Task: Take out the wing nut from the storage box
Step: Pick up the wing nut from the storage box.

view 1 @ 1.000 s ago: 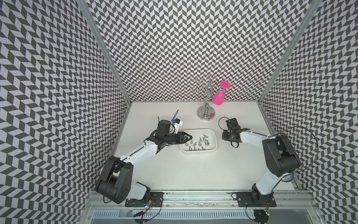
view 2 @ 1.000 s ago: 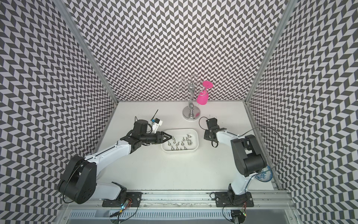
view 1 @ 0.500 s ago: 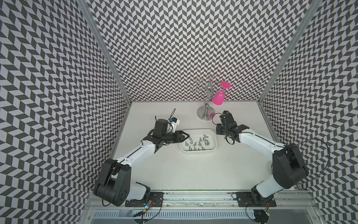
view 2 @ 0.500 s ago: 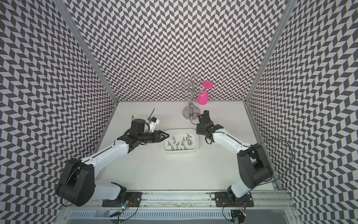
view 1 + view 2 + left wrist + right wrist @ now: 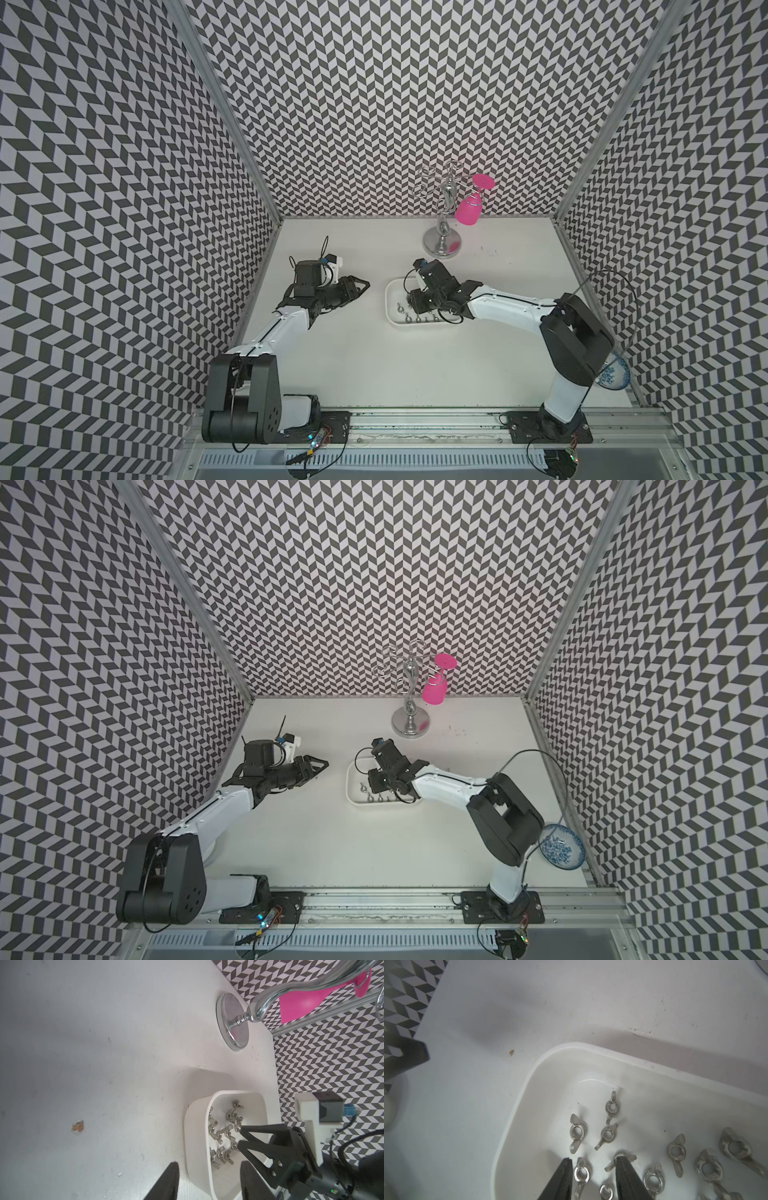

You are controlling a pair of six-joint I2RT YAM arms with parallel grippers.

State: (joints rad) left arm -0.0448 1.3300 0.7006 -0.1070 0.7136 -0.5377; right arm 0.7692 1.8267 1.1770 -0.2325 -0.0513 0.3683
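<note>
The right arm (image 5: 507,307) has swung in from beside the storage box (image 5: 390,293) and now reaches over it. The left arm (image 5: 282,332) has drawn back from the box's rim, so its jaws sit apart from it over bare desk (image 5: 374,365).

The step in hand looks like the approach to a pick, since no nut has left the box yet. In the right wrist view the right jaws stand partly parted and empty, above the box. One wing nut (image 5: 581,1174) shows between them, close beside one finger in the view, and another nut (image 5: 623,1157) sits partly under the other finger's tip. The next move, I judge, calls for centring on a single nut, settling down to the box floor, and closing without catching its neighbour.

The right arm stretches forward with its forearm low and its wrist pitched down toward the box. The left arm's forearm lies roughly level, its jaws pointing at the box, parted and holding nothing.
</note>
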